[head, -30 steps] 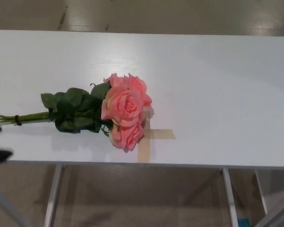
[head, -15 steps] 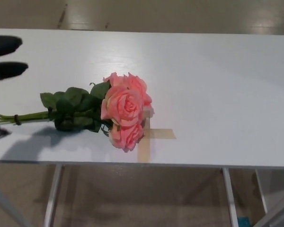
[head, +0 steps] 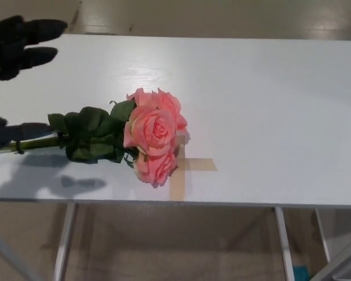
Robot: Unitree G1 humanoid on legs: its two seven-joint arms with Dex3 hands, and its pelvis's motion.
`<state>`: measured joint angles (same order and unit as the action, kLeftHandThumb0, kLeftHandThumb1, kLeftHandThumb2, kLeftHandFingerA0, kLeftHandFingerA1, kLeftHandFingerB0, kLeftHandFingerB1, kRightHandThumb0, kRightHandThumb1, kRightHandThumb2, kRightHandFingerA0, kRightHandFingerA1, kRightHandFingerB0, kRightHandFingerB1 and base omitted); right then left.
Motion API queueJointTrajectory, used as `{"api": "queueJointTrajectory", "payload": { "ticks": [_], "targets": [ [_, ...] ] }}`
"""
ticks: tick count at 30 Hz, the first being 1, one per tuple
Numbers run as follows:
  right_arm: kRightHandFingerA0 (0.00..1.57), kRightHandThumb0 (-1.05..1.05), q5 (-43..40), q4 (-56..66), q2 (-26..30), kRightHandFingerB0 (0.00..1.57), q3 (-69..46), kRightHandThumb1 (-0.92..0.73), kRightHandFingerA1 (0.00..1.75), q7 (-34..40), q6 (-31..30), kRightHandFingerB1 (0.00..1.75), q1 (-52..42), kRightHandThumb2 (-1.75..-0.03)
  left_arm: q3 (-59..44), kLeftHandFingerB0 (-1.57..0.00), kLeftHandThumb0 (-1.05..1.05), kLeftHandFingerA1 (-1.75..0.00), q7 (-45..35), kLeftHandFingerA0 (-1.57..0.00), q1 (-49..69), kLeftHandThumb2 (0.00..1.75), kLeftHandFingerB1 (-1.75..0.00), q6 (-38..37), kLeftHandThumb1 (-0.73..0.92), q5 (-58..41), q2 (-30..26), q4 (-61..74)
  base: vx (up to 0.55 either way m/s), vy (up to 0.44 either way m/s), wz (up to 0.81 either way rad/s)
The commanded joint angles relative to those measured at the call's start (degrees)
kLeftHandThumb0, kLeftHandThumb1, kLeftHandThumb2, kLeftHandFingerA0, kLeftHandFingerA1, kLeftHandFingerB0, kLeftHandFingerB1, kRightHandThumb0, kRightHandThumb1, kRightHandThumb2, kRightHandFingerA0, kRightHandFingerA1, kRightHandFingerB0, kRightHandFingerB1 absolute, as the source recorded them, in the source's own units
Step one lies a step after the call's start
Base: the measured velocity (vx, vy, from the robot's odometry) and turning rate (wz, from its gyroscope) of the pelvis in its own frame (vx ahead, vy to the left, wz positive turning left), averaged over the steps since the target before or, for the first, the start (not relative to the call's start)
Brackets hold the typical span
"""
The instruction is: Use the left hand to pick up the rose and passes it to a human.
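A bunch of pink roses (head: 154,136) with dark green leaves lies on the white table (head: 269,105), blooms pointing right and stems pointing left. My black left hand (head: 11,70) is at the left edge, open, with two fingers (head: 38,41) stretched out above the table and the thumb (head: 20,132) lower down, close over the stem ends (head: 23,144). Nothing is held in it. The right hand does not show.
A cross of tan tape (head: 187,170) is stuck to the table under the blooms near the front edge. Metal table legs (head: 64,246) and a brown floor show below.
My left hand has come further in from the left and risen; its fingers now spread wide and the thumb has reached the stem ends. The roses lie where they were.
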<state>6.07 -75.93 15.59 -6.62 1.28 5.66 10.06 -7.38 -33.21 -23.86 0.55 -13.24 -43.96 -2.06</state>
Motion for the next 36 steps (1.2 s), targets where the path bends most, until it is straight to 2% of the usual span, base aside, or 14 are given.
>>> {"api": "queueJointTrajectory", "payload": {
  "ticks": [1,4,5,6,8,28,29,30,35,36],
  "targets": [
    [0.64,-0.54,0.03,-0.04,0.07,0.54,0.14,-0.72,0.49,0.28,-0.35,0.36,-0.33,-0.62,15.41,0.0,-0.32,-0.48,10.34,0.0,-11.91,0.8,-0.47,4.7,0.18,27.3,-0.44,-10.28,0.0,0.0,0.0],
    [0.64,-0.54,0.3,-0.06,0.11,0.54,0.43,-0.72,0.5,0.23,-0.72,0.36,-0.16,-0.62,20.21,0.0,-0.32,-0.48,11.05,0.0,-15.94,0.8,-0.47,6.59,0.18,30.95,1.19,-14.91,0.0,0.0,0.0],
    [0.64,-0.54,0.28,-0.08,0.12,0.53,0.42,-0.72,0.5,0.19,-0.75,0.36,-0.09,-0.62,21.38,-0.03,-0.7,-0.33,11.04,-0.06,-16.8,0.74,-0.3,6.97,0.49,31.72,1.43,-15.79,0.0,0.0,0.0],
    [0.64,-0.54,0.33,-0.08,0.06,0.53,0.49,-0.72,0.5,0.23,-0.81,0.36,0.07,-0.63,22.9,-0.04,-0.62,-0.34,11.3,-0.04,-18.22,0.75,-0.33,7.08,0.41,32.57,2.09,-17.8,0.0,0.0,0.0],
    [0.64,-0.54,0.35,-0.09,0.05,0.53,0.53,-0.72,0.5,0.23,-0.83,0.36,0.16,-0.63,24.17,-0.05,-0.58,-0.34,11.37,-0.05,-19.18,0.76,-0.33,7.1,0.39,33.04,2.39,-19.14,0.0,0.0,0.0],
    [0.64,-0.55,0.49,-0.09,0.25,0.55,1.57,-0.72,0.5,-0.45,-0.65,0.36,0.7,-0.62,36.79,-0.02,-0.62,-0.28,16.98,-0.03,-25.49,0.8,-0.3,5.01,0.38,39.66,8.63,-34.97,0.0,0.0,0.0],
    [0.64,-0.55,0.39,-0.09,0.24,0.55,1.53,-0.72,0.5,-0.49,-0.73,0.36,0.71,-0.62,37.22,-0.02,-0.61,-0.27,17.21,-0.03,-25.67,0.79,-0.3,4.74,0.37,39.97,8.9,-35.74,0.0,0.0,0.0],
    [0.64,-0.55,0.33,-0.11,0.26,0.55,1.53,-0.72,0.5,-0.49,-0.79,0.36,0.74,-0.62,37.43,-0.06,-0.68,-0.21,17.15,-0.08,-25.81,0.67,-0.24,4.68,0.37,40.08,9.01,-35.99,0.0,0.0,0.0],
    [0.64,-0.55,0.25,-0.13,0.3,0.55,1.6,-0.72,0.5,-0.47,-0.82,0.36,0.77,-0.62,37.37,-0.06,-0.68,-0.21,17.27,-0.08,-26.18,0.67,-0.24,4.26,0.37,40.71,9.45,-36.88,0.0,0.0,0.0],
    [0.64,-0.55,0.2,-0.1,0.29,0.56,1.6,-0.72,0.51,-0.48,-0.84,0.37,0.95,-0.62,37.3,0.0,-0.27,-0.27,18.0,0.0,-25.62,0.65,-0.28,4.48,0.26,40.91,10.41,-37.14,0.0,0.0,0.0]
  ]
}}
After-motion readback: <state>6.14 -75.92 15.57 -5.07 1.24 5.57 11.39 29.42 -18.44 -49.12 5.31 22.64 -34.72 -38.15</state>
